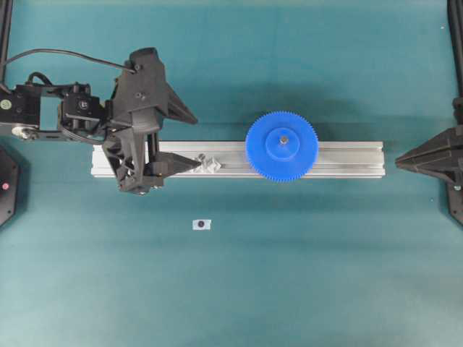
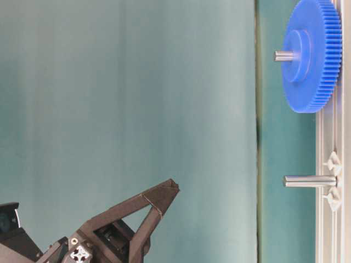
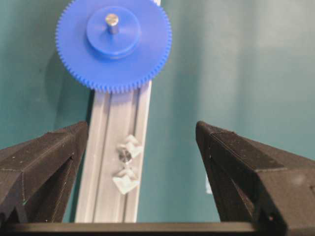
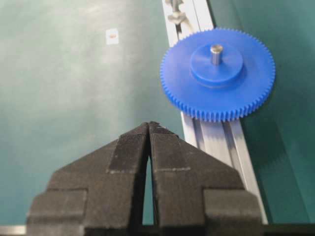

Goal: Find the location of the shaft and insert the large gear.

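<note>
Blue gear (image 1: pixel 282 145) sits flat on the aluminium rail (image 1: pixel 347 159), threaded over a shaft (image 1: pixel 283 137) whose tip pokes out of the hub. A second pin (image 3: pixel 125 156) stands bare further along the rail — between two clear mounts. Left gripper (image 3: pixel 140 162) hangs above it, fingers wide, holding nothing. Right gripper (image 4: pixel 148 129) is pinched closed, empty, off the rail's end. A small sticker (image 1: pixel 202 224) lies on the teal mat (image 1: pixel 325 275) — no legible writing.

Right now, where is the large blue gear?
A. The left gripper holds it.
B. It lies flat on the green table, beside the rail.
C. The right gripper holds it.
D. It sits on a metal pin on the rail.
D: the large gear rests on the rail with the shaft sticking up through its hub, and neither gripper touches it.
</note>
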